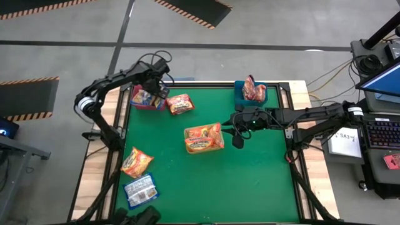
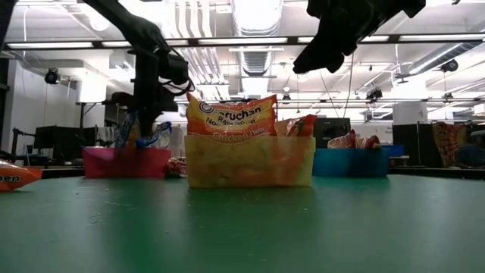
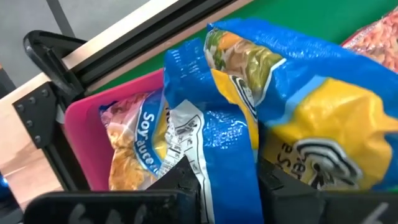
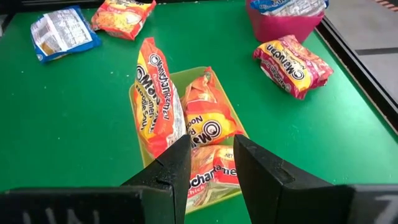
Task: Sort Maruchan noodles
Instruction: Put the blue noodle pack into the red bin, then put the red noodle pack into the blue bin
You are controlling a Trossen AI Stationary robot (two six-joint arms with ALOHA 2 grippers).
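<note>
A blue packet (image 3: 280,118) is hanging pinched in the left pincer (image 1: 156,87) over the pink bin (image 1: 145,99) holding blue packets. Orange packets (image 4: 186,124) are filling the yellow bin (image 1: 204,139); the right pincer (image 1: 238,139) is hovering beside it, slightly spread and empty. Red packets (image 1: 253,89) are sitting in the blue bin (image 1: 240,94).

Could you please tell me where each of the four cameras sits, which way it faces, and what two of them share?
High: overhead, straight down; both arms, green table.
Low: table height, level across; both arms enter from above; yellow bin central.
Left wrist: on the left arm, facing the pink bin; left gripper pinches a blue packet.
Right wrist: looks past the right gripper, empty.
Shared: the low and right wrist views both show the yellow bin.
</note>
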